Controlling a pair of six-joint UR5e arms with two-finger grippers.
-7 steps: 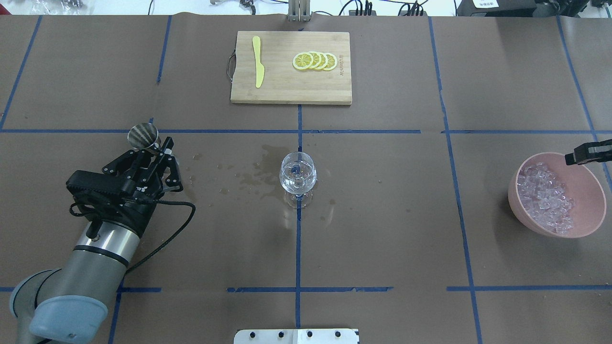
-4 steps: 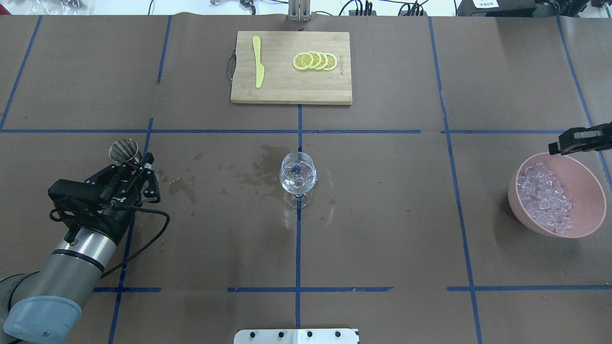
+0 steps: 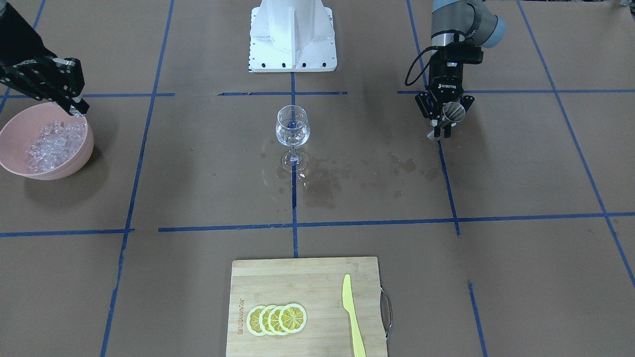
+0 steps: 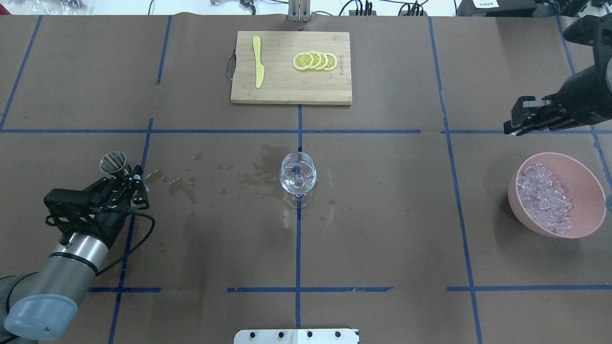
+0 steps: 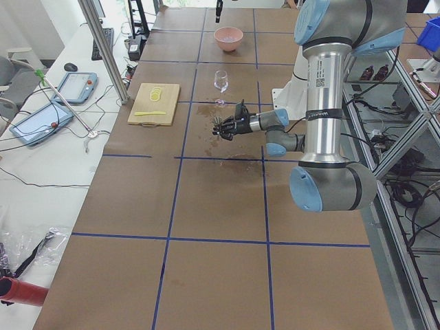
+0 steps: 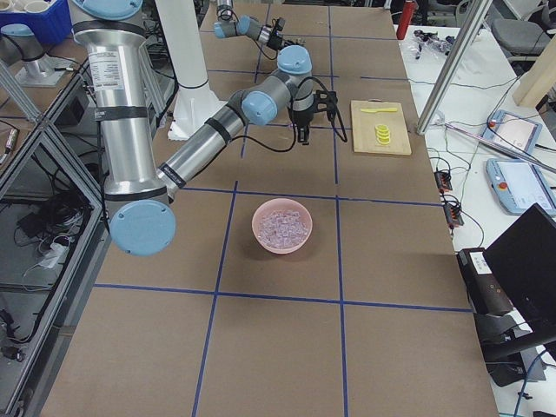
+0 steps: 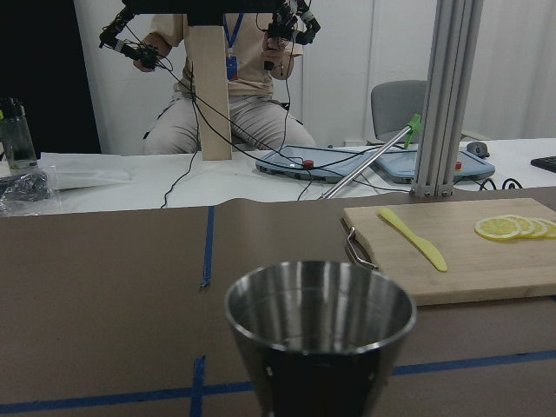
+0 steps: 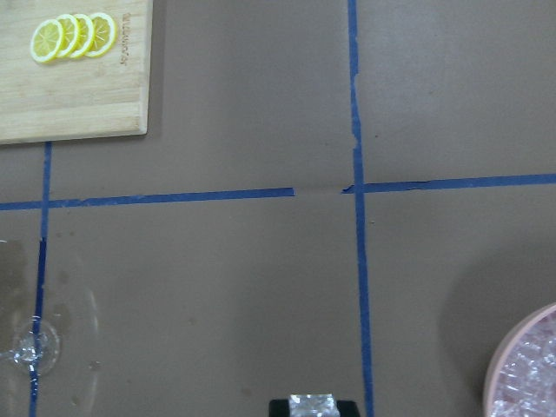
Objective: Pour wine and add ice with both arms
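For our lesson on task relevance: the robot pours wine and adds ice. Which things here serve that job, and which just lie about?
Job: wine glass, steel cup, ice, pink bowl.
Lying about: cutting board, yellow knife, lemon slices.

Bright, even overhead light — soft shadows, crisp focus, glinting ice [image 4: 545, 200]

Right hand [image 8: 313, 406] half off-edge; bowl [image 8: 526, 341] fully in view
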